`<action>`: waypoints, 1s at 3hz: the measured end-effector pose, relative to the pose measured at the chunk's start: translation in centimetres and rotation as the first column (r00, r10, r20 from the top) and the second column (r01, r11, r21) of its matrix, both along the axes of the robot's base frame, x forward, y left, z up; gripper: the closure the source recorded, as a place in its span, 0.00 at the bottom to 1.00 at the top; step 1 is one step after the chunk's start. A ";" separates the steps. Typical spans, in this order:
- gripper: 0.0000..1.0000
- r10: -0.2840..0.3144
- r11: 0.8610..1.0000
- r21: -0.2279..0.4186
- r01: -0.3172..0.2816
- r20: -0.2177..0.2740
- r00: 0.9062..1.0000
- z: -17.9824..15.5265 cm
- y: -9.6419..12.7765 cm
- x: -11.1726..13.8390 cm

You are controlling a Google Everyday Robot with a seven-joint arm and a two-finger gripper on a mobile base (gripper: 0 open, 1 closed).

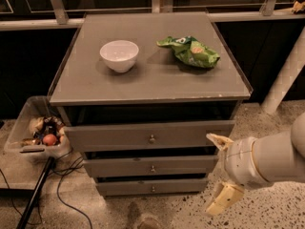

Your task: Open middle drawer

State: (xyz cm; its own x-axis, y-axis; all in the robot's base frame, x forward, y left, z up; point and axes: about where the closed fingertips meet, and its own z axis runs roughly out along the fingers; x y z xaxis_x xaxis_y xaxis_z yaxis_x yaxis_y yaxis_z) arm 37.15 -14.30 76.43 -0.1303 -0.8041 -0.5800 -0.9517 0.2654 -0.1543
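Note:
The grey cabinet has three stacked drawers. The middle drawer (119, 166) has a flat grey front with a small round metal knob (153, 168) at its centre. Its front sits a little behind the top drawer's front. My gripper (218, 171) is at the lower right, in front of the cabinet's right side and level with the middle drawer. It is open and empty, with one cream finger (217, 140) up by the top drawer's right end and the other (222, 199) down near the floor. It touches no drawer.
The top drawer (105, 136) stands slightly pulled out; the bottom drawer (119, 188) is lowest. A white bowl (119, 55) and a green chip bag (189, 51) lie on the cabinet top (76, 87). A clear bin (24, 123) of items and cables sit on the floor at left.

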 end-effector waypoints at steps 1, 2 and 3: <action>0.00 -0.058 0.998 0.026 0.058 0.013 0.998 -3.6 -0.1 1.8; 0.00 -0.042 0.990 0.134 0.038 0.025 0.999 -6.5 0.5 3.5; 0.00 0.061 0.963 0.261 -0.071 0.045 0.997 -11.6 2.0 4.4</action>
State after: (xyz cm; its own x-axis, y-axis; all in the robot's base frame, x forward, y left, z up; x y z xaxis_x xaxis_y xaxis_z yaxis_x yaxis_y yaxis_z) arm 41.54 -12.31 64.80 -0.0574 -0.6295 -0.7749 -0.9636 0.2380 -0.1221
